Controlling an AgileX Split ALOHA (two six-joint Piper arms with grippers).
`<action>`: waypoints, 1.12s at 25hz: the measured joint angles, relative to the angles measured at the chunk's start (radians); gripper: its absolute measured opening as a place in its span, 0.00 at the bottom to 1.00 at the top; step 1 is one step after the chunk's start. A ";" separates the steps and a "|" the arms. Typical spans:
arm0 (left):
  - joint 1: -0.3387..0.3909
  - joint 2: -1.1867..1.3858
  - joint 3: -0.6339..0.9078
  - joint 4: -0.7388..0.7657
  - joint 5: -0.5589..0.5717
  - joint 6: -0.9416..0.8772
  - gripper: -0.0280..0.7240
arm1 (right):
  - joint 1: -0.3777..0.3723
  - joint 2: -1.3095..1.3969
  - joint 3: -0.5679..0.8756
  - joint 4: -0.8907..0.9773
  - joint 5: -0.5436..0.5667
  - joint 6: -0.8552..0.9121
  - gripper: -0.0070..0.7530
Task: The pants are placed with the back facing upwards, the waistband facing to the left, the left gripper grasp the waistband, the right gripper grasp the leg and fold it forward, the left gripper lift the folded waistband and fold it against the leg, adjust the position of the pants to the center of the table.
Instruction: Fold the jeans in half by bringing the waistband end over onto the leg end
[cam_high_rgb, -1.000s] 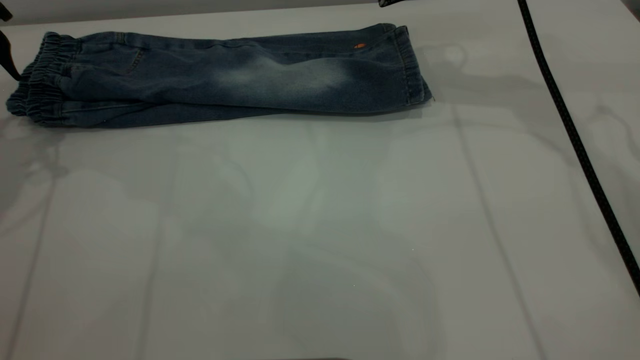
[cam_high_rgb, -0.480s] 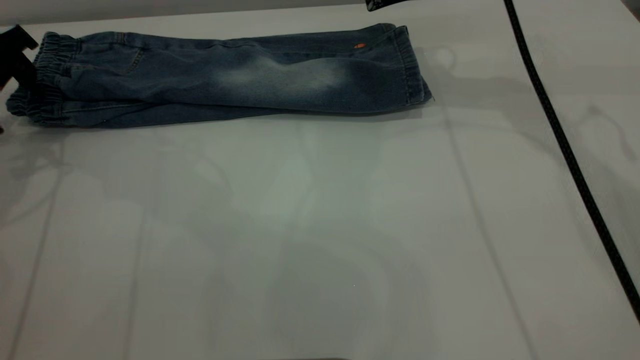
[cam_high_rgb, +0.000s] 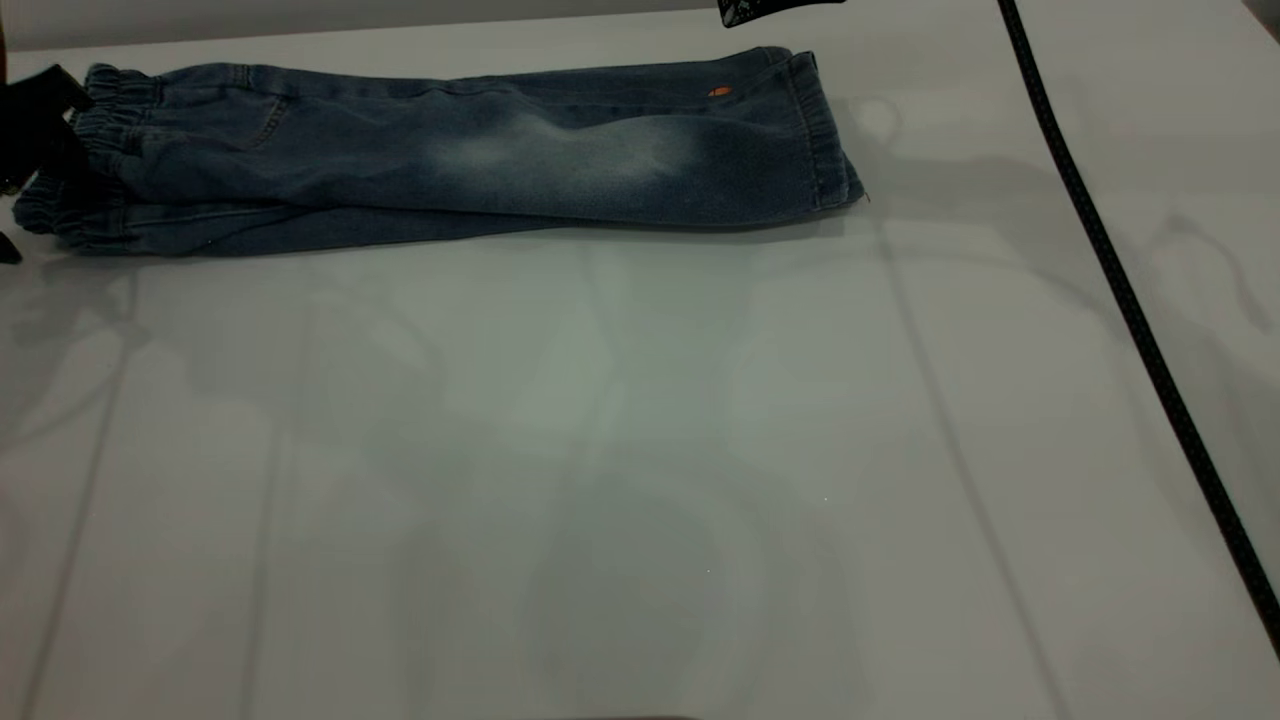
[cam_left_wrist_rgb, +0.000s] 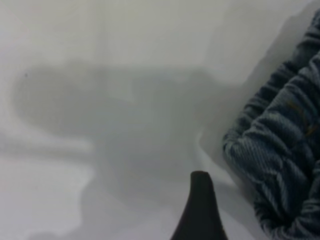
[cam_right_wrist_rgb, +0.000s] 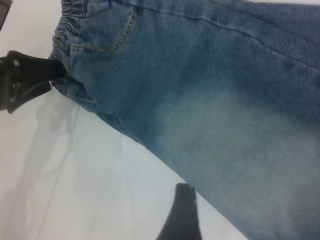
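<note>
Left claw (cam_high_rgb: 35, 120) sits at the waistband (cam_high_rgb: 85, 165), 9 o'clock end of the pants (cam_high_rgb: 450, 150); grip state unclear. Lengthwise fold looks done; next it needs pinching both layers.

Dim, even overhead light leaves the wide white matte tabletop (cam_high_rgb: 640, 450) grey, crossed by soft overlapping shadows and a faint pale sheen near its middle. Both wrist views are soft; the gathered dark denim waistband (cam_left_wrist_rgb: 280, 150) blurs, beside a broad diffuse shadow.
</note>
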 joint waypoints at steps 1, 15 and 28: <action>0.000 0.006 0.000 0.001 -0.007 -0.001 0.72 | 0.001 0.000 0.000 0.000 0.000 0.000 0.75; -0.024 0.057 -0.011 0.001 -0.074 -0.019 0.27 | 0.018 0.000 0.000 0.000 0.032 0.017 0.75; -0.137 -0.107 -0.008 0.001 0.024 0.125 0.14 | 0.143 0.005 -0.024 -0.002 -0.146 0.066 0.75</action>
